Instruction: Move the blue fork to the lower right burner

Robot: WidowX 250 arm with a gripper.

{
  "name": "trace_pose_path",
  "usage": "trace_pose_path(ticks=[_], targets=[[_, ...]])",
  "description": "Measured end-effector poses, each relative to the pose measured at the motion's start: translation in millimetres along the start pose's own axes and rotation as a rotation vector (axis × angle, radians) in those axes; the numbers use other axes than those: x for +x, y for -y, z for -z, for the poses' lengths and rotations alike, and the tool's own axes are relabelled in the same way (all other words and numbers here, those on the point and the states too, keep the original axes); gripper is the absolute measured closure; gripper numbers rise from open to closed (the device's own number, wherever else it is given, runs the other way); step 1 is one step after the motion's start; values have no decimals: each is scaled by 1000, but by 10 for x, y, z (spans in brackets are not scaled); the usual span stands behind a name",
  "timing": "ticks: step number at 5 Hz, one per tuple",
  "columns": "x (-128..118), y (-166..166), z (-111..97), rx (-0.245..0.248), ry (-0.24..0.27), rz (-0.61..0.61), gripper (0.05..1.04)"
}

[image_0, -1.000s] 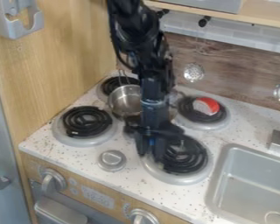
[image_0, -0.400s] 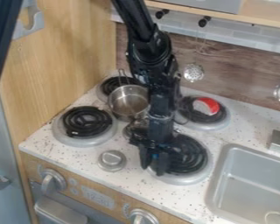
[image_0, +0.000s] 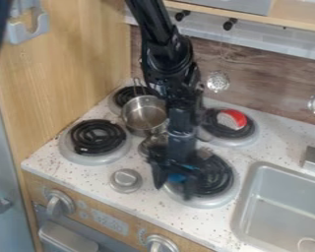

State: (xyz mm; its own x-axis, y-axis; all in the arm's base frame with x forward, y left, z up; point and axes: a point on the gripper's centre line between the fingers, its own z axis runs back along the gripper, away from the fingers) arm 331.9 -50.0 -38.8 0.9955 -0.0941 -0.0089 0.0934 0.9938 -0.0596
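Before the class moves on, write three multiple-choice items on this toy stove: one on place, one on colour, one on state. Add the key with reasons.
1. Where is the hand?
A. Over the sink
B. At the lower right burner
C. Over the upper left burner

2. What colour is the coil of the lower left burner?
A. Black
B. Red
C. White

3. How does the pot sit?
A. Upside down
B. On its side
C. Upright, open at the top

Key:
1. B: the hand hangs down at that burner's left part.
2. A: the coil shows dark against its grey rim.
3. C: the pot's round mouth faces up and its inside can be seen.
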Motion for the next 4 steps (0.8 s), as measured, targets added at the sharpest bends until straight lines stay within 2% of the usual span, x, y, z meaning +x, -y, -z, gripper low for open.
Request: trace_pose_path(ticks=[1, 2, 3, 4], targets=[[-44, 12, -288, 11, 33, -16, 65], [-120, -49, -556, 4, 44, -69, 79], [-176, -97, -667, 5, 42, -85, 85], [-212, -145, -667, 36, 20, -87, 85]])
